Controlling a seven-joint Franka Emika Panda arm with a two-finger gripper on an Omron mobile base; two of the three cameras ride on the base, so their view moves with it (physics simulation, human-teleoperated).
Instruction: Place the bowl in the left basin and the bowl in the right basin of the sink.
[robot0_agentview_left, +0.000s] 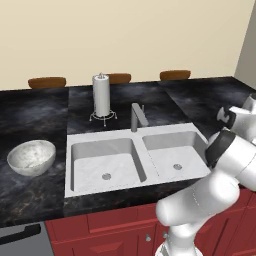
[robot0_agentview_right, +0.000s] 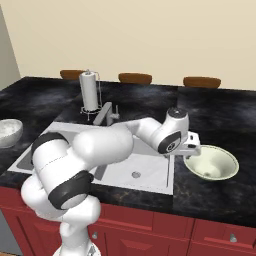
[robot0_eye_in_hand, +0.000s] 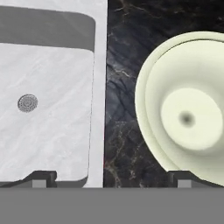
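A grey-white marbled bowl (robot0_agentview_left: 31, 157) sits upright on the dark counter left of the sink (robot0_agentview_left: 132, 137). Right of the sink rests a cream bowl (robot0_agentview_right: 211, 162), empty and upright, seen large in the hand view (robot0_eye_in_hand: 188, 109). The left basin (robot0_agentview_left: 100, 160) and the right basin (robot0_agentview_left: 170, 152) hold nothing. My gripper (robot0_agentview_right: 192, 152) hangs open above the counter strip between the right basin (robot0_eye_in_hand: 48, 109) and the cream bowl. In the hand view the gripper (robot0_eye_in_hand: 113, 179) has one fingertip over the basin's edge and the other over the bowl's near rim.
A grey angular faucet (robot0_agentview_left: 136, 116) stands behind the ridge between the basins. A paper towel holder (robot0_agentview_left: 101, 95) is behind the left basin. Brown stool tops (robot0_agentview_left: 175, 75) line the counter's far edge. Red cabinet fronts (robot0_agentview_left: 115, 235) run below the counter.
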